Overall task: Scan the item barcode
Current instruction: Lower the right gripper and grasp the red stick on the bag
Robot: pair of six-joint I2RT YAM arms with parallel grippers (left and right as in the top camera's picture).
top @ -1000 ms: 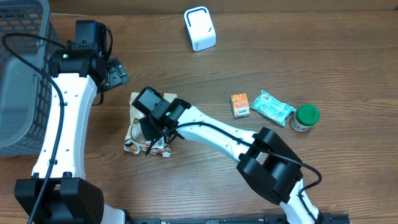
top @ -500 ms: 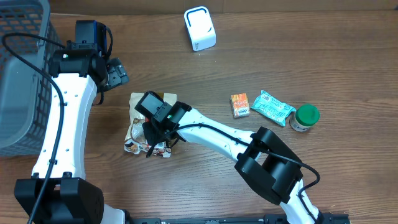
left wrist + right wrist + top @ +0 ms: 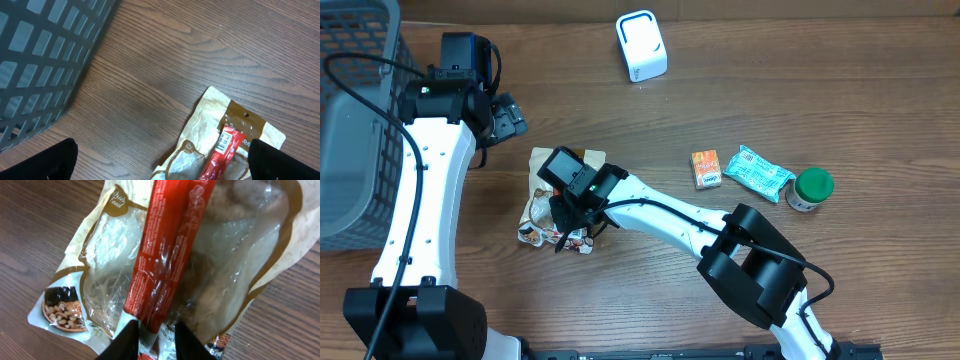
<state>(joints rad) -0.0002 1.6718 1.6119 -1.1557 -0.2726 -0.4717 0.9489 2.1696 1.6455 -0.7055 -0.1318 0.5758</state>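
With right gripper (image 3: 156, 337) pinching the red stick (image 3: 170, 245), lift clear of the bag (image 3: 102, 280), turning its barcode (image 3: 227, 142) toward the far white scanner (image 3: 641, 46).

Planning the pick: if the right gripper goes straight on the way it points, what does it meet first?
Probably the red stick packet, its end between the fingers, lying on the clear snack bag.
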